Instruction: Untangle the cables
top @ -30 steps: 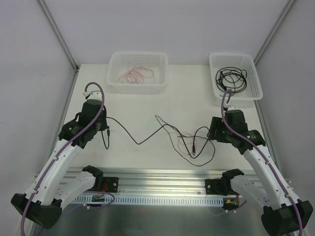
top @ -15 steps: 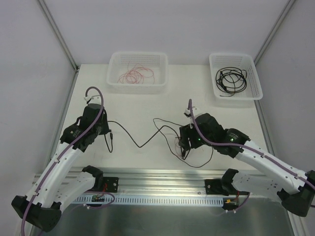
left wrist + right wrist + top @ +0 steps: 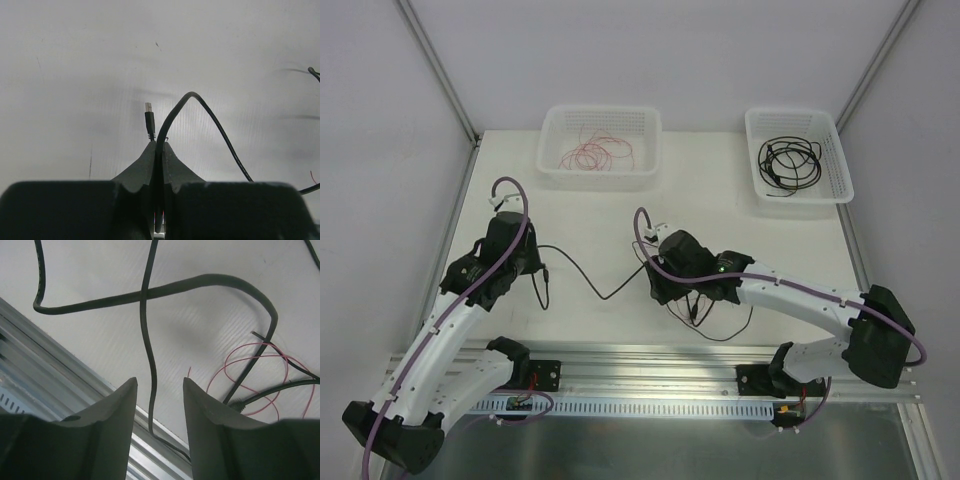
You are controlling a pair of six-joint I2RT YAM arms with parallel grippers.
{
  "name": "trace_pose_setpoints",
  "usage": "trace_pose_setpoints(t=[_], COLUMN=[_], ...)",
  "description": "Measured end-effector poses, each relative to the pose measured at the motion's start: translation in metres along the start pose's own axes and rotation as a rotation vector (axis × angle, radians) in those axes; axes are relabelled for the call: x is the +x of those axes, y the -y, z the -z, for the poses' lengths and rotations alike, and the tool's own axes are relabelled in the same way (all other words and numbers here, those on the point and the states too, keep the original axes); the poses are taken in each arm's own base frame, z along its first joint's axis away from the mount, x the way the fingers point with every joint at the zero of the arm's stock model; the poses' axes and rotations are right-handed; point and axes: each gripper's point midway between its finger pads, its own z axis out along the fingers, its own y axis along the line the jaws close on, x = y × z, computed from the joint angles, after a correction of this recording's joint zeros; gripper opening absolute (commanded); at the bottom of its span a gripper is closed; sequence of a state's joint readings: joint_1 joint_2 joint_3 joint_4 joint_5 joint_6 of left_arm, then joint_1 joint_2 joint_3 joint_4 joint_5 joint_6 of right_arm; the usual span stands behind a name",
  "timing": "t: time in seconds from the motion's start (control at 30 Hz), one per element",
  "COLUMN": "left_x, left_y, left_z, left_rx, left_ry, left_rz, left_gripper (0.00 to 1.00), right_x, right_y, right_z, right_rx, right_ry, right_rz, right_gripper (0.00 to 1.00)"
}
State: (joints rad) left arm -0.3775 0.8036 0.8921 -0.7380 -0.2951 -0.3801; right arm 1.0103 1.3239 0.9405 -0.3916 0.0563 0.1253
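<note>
A long black cable (image 3: 582,278) crosses the table from left to centre. My left gripper (image 3: 538,262) is shut on it near its USB plug (image 3: 149,117); the cable (image 3: 172,112) arches out from between the pressed fingertips (image 3: 160,146). At the centre, this cable's other end is tangled with a thin red-pink wire (image 3: 698,305). My right gripper (image 3: 666,292) hovers low over the left side of that tangle. It is open, with one black strand (image 3: 150,367) running between its fingers (image 3: 125,395) without touching them. Red-pink loops (image 3: 260,375) lie to its right.
A white basket (image 3: 552,168) at the back centre-left holds red-pink wires (image 3: 598,154). A second basket (image 3: 840,185) at the back right holds coiled black cables (image 3: 792,160). The aluminium rail (image 3: 650,362) runs along the near table edge, close below the right gripper.
The right arm has swung left from the table's right side to above the tangle, and its jaws have narrowed slightly. The left arm has kept its grip and barely moved.
</note>
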Motion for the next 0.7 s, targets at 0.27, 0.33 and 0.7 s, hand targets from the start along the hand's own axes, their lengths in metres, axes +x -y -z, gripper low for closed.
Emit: trace_pose_setpoints(t=[0.27, 0.33, 0.7], left_x=[0.002, 0.001, 0.0], left_y=[-0.012, -0.018, -0.074], left_z=[-0.012, -0.016, -0.034], left_rx=[-0.088, -0.132, -0.39], left_ry=[-0.025, -0.025, -0.034], left_rz=[-0.044, -0.06, -0.056], left_gripper=[0.0, 0.0, 0.0], right_x=[-0.008, -0.025, -0.136], right_y=[0.006, 0.008, 0.075], right_z=[0.007, 0.028, 0.301], right_rx=[0.042, 0.064, 0.309], right_ry=[0.01, 0.059, 0.762], right_rz=[0.049, 0.071, -0.01], right_gripper=[0.01, 0.01, 0.01])
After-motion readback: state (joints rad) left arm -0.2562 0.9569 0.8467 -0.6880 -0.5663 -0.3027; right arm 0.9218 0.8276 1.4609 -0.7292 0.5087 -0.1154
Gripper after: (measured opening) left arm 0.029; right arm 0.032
